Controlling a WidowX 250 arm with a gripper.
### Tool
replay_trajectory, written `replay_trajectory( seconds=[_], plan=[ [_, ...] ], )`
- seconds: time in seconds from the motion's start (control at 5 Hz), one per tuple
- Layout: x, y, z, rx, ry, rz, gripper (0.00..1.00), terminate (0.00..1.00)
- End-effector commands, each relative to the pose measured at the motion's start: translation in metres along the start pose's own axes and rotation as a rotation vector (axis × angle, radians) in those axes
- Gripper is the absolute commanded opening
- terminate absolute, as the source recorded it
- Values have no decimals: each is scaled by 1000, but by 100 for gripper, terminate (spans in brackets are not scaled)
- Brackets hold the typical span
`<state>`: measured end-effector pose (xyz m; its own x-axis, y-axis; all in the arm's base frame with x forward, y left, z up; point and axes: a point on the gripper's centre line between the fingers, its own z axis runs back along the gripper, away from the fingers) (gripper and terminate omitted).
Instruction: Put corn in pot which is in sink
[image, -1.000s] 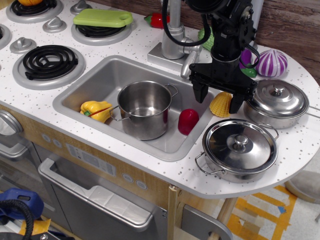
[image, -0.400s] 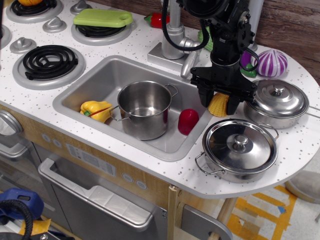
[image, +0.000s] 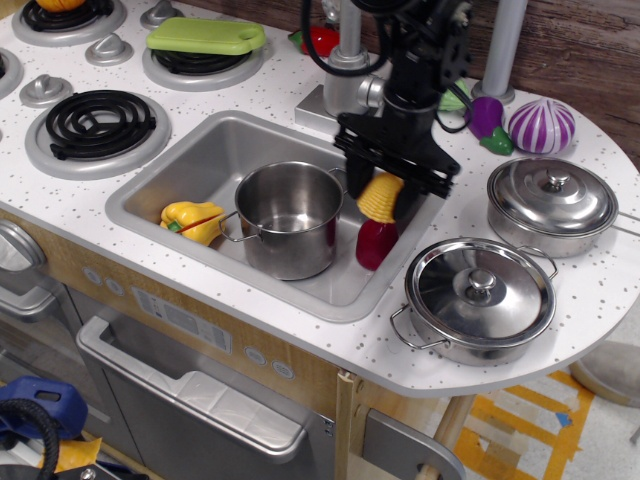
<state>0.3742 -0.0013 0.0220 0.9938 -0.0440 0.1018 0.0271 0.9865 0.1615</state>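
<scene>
Yellow ribbed corn, shiny steel pot, grey sink, white speckled countertop

The claw covers the corn's top, and the faucet is mostly hidden.

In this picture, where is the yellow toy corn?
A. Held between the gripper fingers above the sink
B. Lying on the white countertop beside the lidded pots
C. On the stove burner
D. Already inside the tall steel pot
A: the corn sits clamped in the gripper, hanging over the sink above the red object, to the right of the pot, whose inside shows no corn.
</scene>
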Motion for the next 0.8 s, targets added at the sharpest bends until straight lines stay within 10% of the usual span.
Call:
replay_trajectory(
  seconds=[0.0, 0.4, 0.6],
  plan=[
    [3, 47, 40, 64, -75, 10, 0, 0],
    [-15, 84, 26, 110, -89, -1, 0, 0],
    [-18, 94, 18, 116, -121, -31, 100, 0]
  ],
)
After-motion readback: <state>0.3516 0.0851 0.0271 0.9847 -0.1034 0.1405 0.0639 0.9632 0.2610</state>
